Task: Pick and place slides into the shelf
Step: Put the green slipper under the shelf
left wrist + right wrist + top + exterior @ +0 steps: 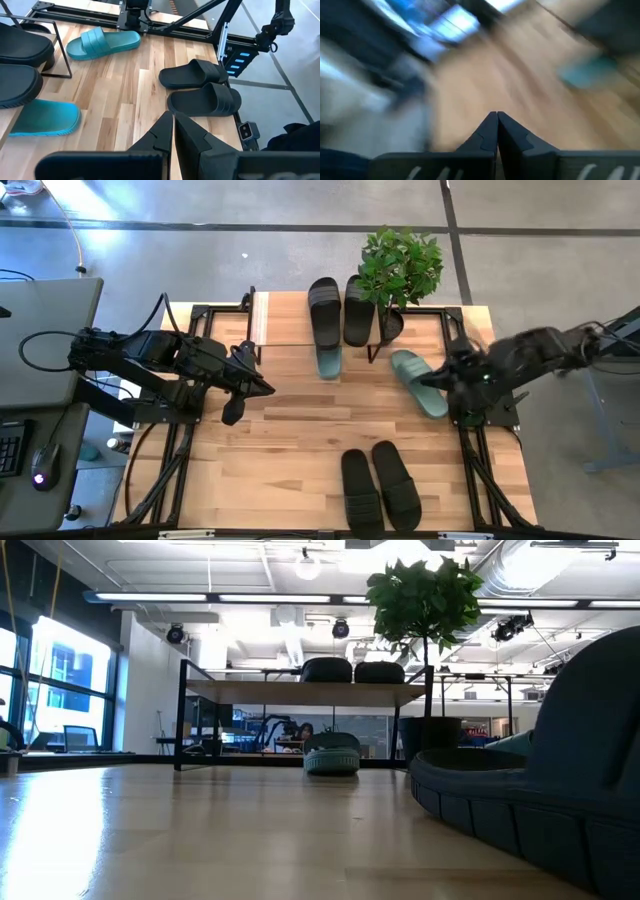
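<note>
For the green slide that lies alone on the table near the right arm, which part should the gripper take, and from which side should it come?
The loose green slide lies flat and sole-down, diagonally beside the shelf leg. I would take it from above, probably one finger inside the open strap arch and one on top. The right gripper, shut, is nearest. The plant and the shelf crowd the far side, so approach from the open table side.

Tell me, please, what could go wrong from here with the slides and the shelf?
The right gripper sits above the middle of the loose green slide, jaws shut; it may shove the slide instead of gripping it.

That slide lies beside the potted plant, which a swinging arm could topple.

The shelf already carries a black pair with another green slide underneath, so a careless placement could dislodge them.
</note>
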Tool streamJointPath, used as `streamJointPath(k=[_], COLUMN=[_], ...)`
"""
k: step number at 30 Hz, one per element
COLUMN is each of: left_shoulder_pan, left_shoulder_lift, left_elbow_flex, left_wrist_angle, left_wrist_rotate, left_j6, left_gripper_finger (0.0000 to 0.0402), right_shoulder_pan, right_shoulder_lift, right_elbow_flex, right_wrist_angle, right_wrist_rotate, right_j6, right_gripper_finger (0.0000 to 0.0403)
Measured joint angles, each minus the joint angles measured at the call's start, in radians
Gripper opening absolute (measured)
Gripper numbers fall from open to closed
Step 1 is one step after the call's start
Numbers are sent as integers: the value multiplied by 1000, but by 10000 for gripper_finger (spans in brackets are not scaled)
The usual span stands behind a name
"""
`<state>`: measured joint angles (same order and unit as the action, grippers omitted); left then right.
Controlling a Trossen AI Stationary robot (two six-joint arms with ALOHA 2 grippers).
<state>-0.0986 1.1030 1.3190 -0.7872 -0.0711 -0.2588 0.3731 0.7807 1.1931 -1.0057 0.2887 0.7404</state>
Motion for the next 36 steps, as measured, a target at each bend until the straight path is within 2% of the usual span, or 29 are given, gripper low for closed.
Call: streamJointPath(k=[4, 7, 11, 14, 22, 24, 28, 32, 36], left_shoulder_pan=[0, 0, 0, 0, 0, 0, 0, 0, 0], left_shoulder_lift=[0, 0, 0, 0, 0, 0, 0, 0, 0], left_elbow_flex=[0, 0, 0, 0, 0, 0, 0, 0, 0], left_wrist_angle=[0, 0, 0, 0, 0, 0, -1, -1, -2], left_wrist_rotate=[0, 0, 0, 0, -34, -38, -58, -61, -60], left_j6=[0, -1, -11, -25, -38, -38, -37, -36, -34], left_gripper_finger=[8, 8, 8, 8, 8, 7, 7, 8, 8], right_shoulder_pan=[59, 81, 91, 91, 89, 77, 41, -10, -83], right_shoulder_lift=[68, 134, 194, 206, 175, 182, 200, 233, 297], right_elbow_flex=[-1, -17, -109, -221, -505, -506, -490, -489, -489], right_wrist_angle=[-418, -549, -536, -501, -251, -232, -212, -201, -208], right_wrist_rotate=[96, 183, 259, 279, 300, 265, 331, 341, 308], right_j6=[170, 175, 31, 11, 41, 17, 80, 82, 48], right_gripper_finger=[0, 0, 3, 18, 116, 136, 157, 156, 148])
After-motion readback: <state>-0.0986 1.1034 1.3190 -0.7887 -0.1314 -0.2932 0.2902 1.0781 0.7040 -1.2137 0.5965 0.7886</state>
